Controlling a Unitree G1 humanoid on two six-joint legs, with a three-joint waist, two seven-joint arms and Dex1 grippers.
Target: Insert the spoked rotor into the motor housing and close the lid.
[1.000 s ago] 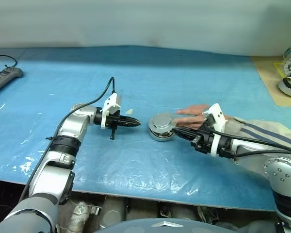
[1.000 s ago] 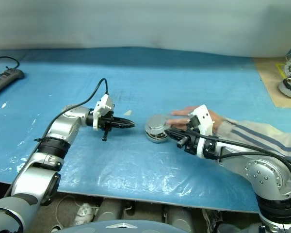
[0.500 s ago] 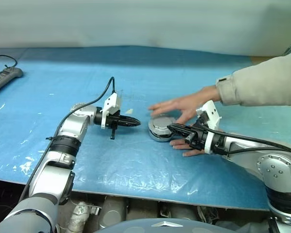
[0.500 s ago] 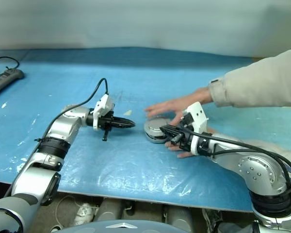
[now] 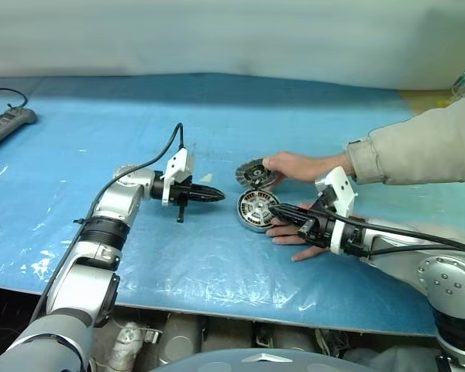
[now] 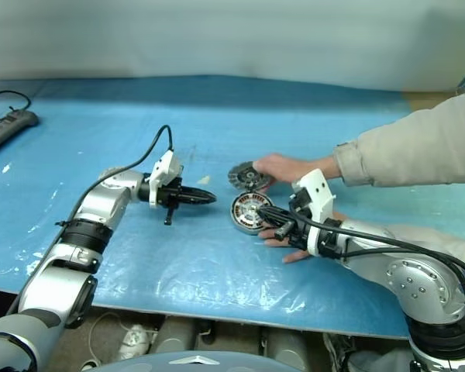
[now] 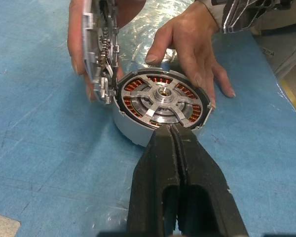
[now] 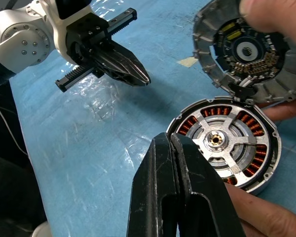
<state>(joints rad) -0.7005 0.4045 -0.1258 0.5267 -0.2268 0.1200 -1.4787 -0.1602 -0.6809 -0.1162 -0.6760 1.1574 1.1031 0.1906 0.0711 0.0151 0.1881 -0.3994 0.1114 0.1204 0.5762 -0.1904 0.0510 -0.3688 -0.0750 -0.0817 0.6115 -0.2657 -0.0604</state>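
A person's hand (image 5: pixel 294 165) tilts the round grey lid (image 5: pixel 252 172) at twelve o'clock of the copper-wound round motor housing (image 5: pixel 257 209); both the left gripper (image 5: pixel 217 196) and right gripper (image 5: pixel 277 208) are closed, empty; best wait clear.

Motor housing (image 5: pixel 256 209): round, flat, lies open-face up on the blue sheet; ring of copper-brown windings around a silver spoked hub, pale grey outer wall. A person's hand rests against its right side.

Lid (image 5: pixel 253 173): round, silver-rimmed, dark inner face with small parts; tilted up on edge just beside the housing, held by a person's hand.
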